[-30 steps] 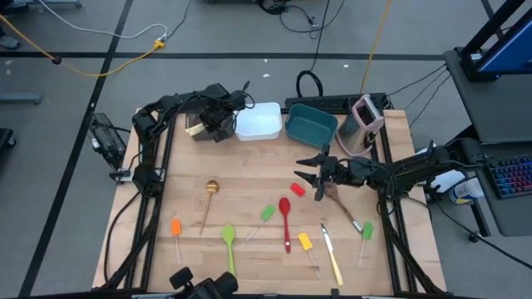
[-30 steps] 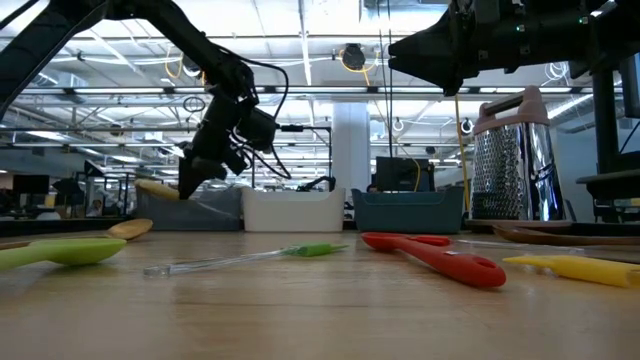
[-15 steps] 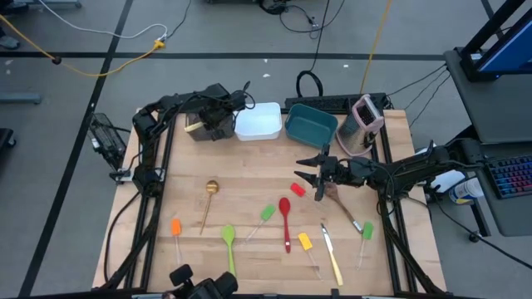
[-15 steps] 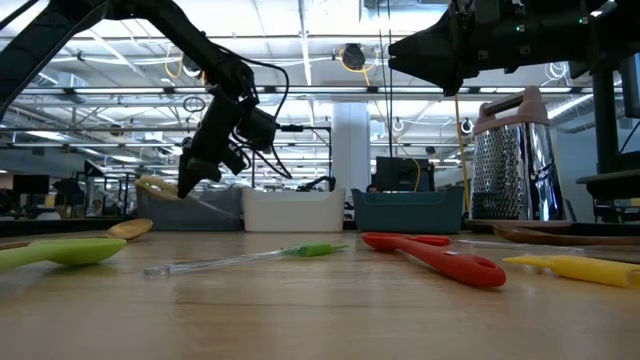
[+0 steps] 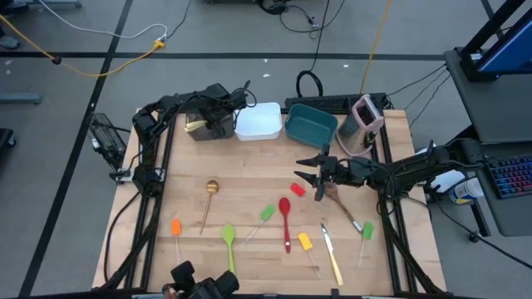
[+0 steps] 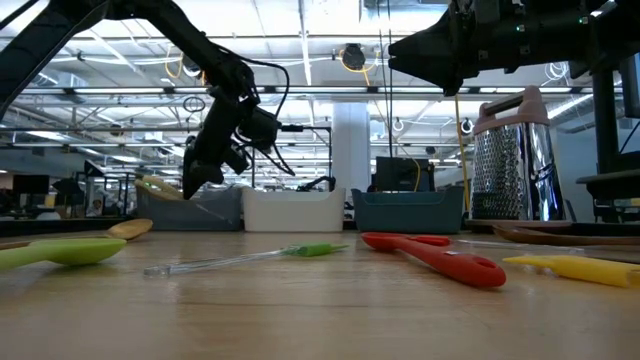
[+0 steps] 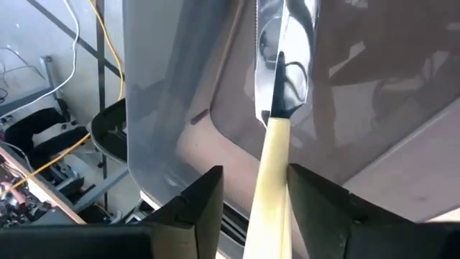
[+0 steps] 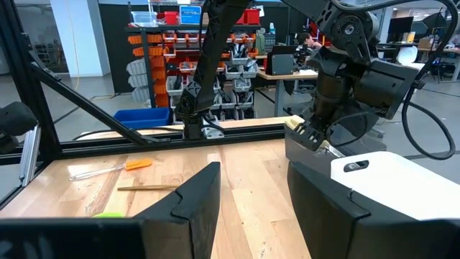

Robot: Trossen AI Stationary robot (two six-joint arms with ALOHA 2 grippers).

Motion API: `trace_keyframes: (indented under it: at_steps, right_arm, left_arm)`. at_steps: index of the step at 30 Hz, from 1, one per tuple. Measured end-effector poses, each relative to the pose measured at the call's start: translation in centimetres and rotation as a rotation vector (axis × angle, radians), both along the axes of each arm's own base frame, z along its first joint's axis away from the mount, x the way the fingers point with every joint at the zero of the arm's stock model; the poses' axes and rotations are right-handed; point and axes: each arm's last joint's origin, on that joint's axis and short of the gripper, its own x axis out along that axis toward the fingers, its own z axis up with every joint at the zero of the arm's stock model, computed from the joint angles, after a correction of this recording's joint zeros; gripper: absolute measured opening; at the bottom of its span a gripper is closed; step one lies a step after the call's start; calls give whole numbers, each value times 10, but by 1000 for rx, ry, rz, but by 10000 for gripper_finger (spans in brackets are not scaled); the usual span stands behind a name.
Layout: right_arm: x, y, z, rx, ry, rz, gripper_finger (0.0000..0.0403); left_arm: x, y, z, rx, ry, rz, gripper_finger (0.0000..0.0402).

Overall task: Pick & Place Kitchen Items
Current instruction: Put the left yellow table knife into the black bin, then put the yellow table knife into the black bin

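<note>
My left gripper (image 5: 209,123) hangs at the far left over a brown tub (image 6: 212,208), slanting down, its fingers apart. A cream-handled knife (image 7: 277,144) lies between them, blade down inside the tub (image 7: 165,108); its handle end (image 5: 194,126) sticks out toward the table's left. My right gripper (image 5: 309,176) hovers open above the table's middle right, holding nothing. Under and around it lie a red spoon (image 5: 284,209), a red spatula head (image 5: 298,190) and a wooden spoon (image 5: 342,208). My left gripper has a finger on either side of the knife's cream handle (image 7: 274,180), coming from above at a slant. A gap shows between the handle and one finger (image 7: 208,198). The handle lies close against the other finger (image 7: 305,191); whether they touch, I cannot tell.
A white tub (image 5: 258,121), a teal tub (image 5: 310,124) and a pink-and-grey grater (image 5: 364,116) line the far edge. Nearer lie a gold spoon (image 5: 211,188), an orange spatula (image 5: 176,227), a green spoon (image 5: 228,238), a green spatula (image 5: 267,213), a yellow spatula (image 5: 305,242) and a knife (image 5: 331,253).
My left gripper has stayed over the brown tub, turned a little at the wrist and parted its fingers around the knife's handle. The knife's blade has stayed in the tub.
</note>
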Motion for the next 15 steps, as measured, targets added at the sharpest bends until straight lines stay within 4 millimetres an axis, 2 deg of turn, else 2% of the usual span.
trace_keyframes:
  at_steps: [6, 15]
  right_arm:
    - [0, 0, 0, 0, 0, 0, 157]
    - [0, 0, 0, 0, 0, 0, 157]
  left_arm:
    - [-2, 2, 2, 105, 57, 22, 165]
    - [-1, -2, 2, 104, 69, 26, 166]
